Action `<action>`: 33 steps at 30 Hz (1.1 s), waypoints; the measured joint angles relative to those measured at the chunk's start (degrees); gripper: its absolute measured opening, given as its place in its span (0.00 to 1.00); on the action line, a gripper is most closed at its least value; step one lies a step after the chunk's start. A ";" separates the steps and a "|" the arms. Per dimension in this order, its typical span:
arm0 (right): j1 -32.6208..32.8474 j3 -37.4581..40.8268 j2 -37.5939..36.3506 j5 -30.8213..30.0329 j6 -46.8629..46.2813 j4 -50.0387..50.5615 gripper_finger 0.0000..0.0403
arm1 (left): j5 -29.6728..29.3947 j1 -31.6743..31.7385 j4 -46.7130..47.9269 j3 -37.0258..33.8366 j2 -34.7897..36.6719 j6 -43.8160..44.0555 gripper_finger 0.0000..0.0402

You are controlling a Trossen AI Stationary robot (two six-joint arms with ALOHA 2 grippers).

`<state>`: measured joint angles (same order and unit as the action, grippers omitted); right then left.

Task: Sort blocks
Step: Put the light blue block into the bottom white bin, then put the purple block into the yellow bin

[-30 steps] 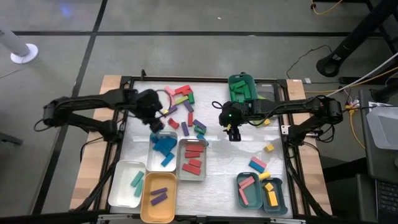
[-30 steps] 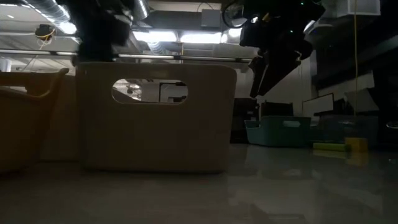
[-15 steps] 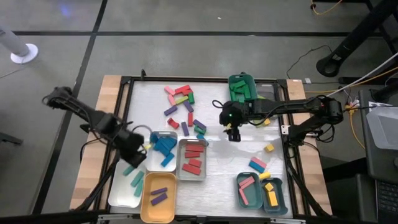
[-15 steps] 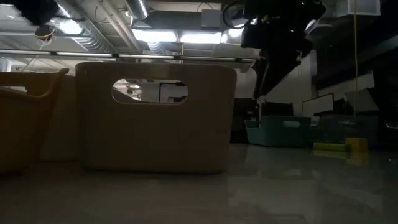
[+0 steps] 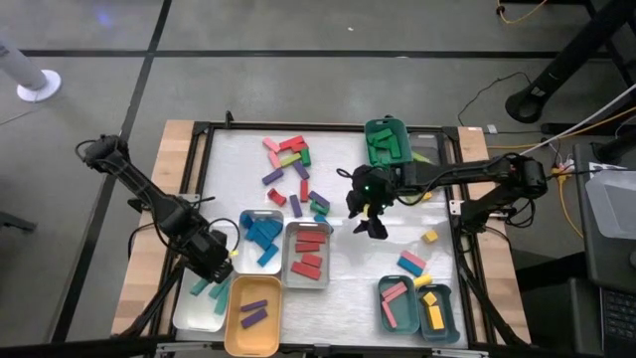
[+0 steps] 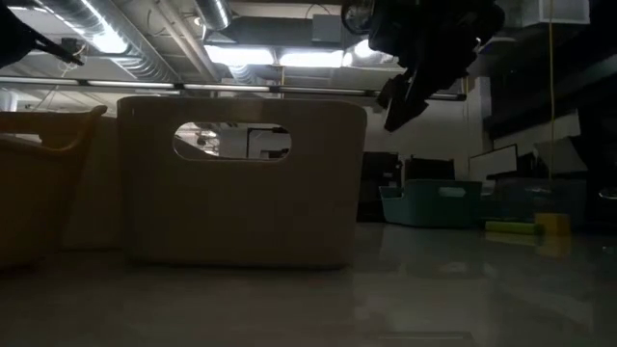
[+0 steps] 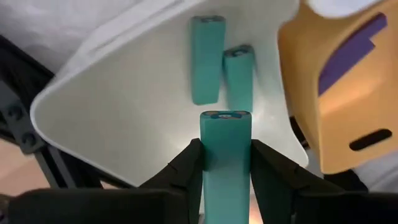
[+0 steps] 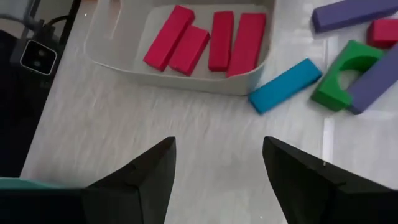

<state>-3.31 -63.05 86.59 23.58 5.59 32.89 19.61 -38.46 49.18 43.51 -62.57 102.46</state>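
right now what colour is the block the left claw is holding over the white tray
Teal. The block in the left claw matches the two teal blocks already in the white tray; clearest in the left wrist view.

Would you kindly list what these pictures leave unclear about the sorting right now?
- White tray, high view: the left end effector covers part of its contents.
- Teal block, left wrist view: its lower end is cut off by the picture edge.
- Low view: a tray wall hides every block behind it.

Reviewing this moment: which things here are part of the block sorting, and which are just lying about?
Part of the job:
- teal block held in the left gripper over the white tray
- loose blocks mid-table
- right gripper, open

Lying about:
- cables beside the table
- white floor object
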 joint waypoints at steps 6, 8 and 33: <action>1.24 0.00 -0.20 -0.47 0.10 0.19 0.59 | -2.68 0.04 -0.31 -0.55 -0.04 -1.78 0.32; 1.01 0.00 -0.23 -0.55 0.23 0.37 0.59 | -3.74 0.04 -1.00 -0.55 -0.04 -2.34 0.33; -2.10 20.51 -39.31 -25.60 -4.42 -7.25 0.59 | -47.05 18.25 -9.71 -0.41 10.33 -31.27 0.33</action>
<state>-5.40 -42.54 47.28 -2.02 1.17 25.64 -27.44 -20.20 39.46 43.09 -52.24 71.19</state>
